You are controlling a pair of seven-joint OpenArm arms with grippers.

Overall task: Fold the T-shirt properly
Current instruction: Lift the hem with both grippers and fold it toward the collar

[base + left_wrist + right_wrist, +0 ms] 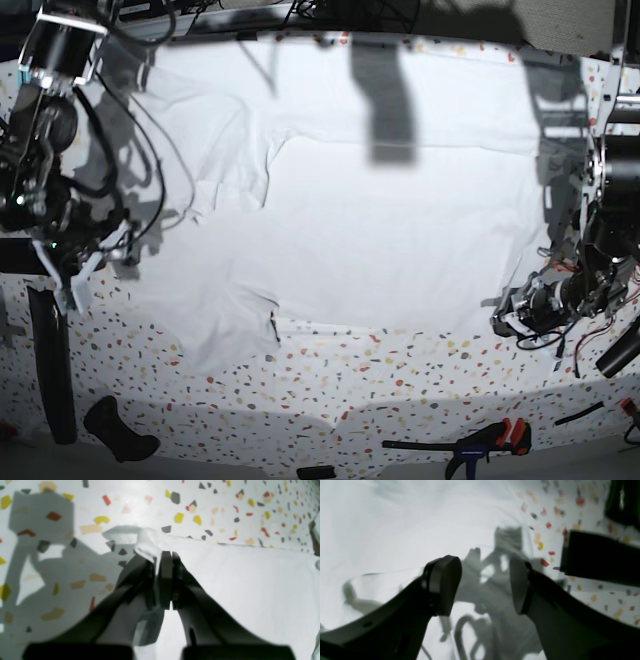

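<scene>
The T-shirt (380,230) lies spread wide over the speckled table (400,385), white and plain. In the left wrist view my left gripper (169,555) is shut, pinching the T-shirt (237,580) at its edge, with a small fold of cloth bunched over the fingertips (165,562). In the base view that gripper (505,322) sits low at the shirt's front right corner. My right gripper (482,585) stands open above the T-shirt (395,530), nothing between its fingers, at the shirt's left side (75,280).
Along the table's front edge lie a clamp with red handles (490,438), a black tool (120,428) and a dark upright strip (50,370). A dark block (597,557) shows at the right of the right wrist view. Cables hang beside both arms.
</scene>
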